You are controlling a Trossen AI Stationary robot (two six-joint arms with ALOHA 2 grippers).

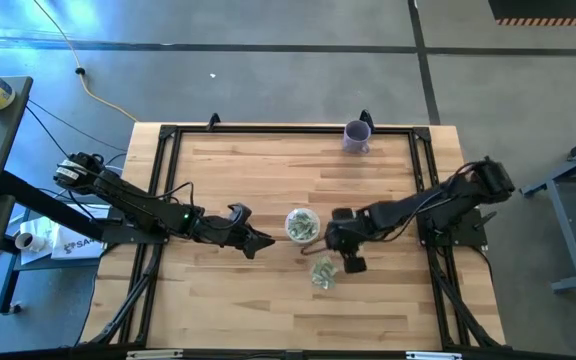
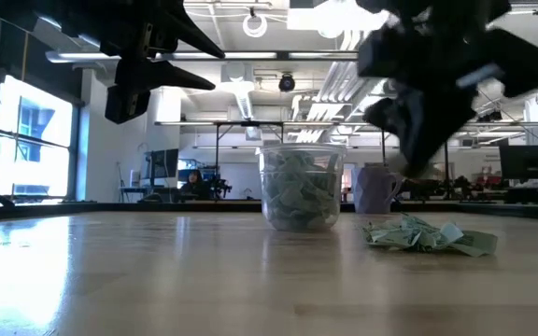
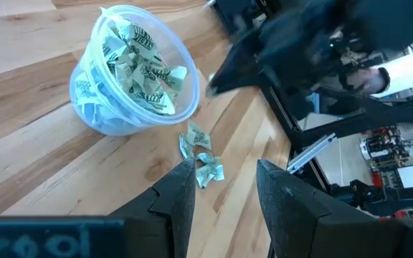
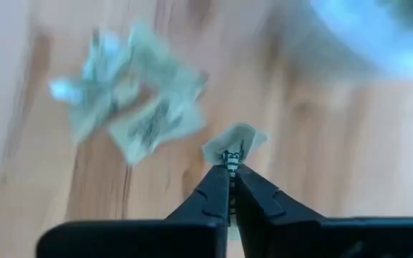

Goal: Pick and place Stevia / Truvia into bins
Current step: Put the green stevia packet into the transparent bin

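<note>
We note the right gripper raised above the wooden table, its two fingers pressed together and pinching a single sachet by one edge; the sachet hangs clear of the boards. Below and beyond it lies the loose pile of Stevia / Truvia sachets, pale green and white, crumpled and overlapping. From above, we see this pile on the table just beside the right gripper, near the clear plastic cup but not touching it. The cup stands upright near the middle of the table and already holds many sachets, filling most of it in the level view. The left gripper hovers on the other side of the cup, its fingers spread and holding nothing, pointed toward the cup and the few sachets beside it. A purple mug stands at the far edge of the table, well apart from the cup.
</note>
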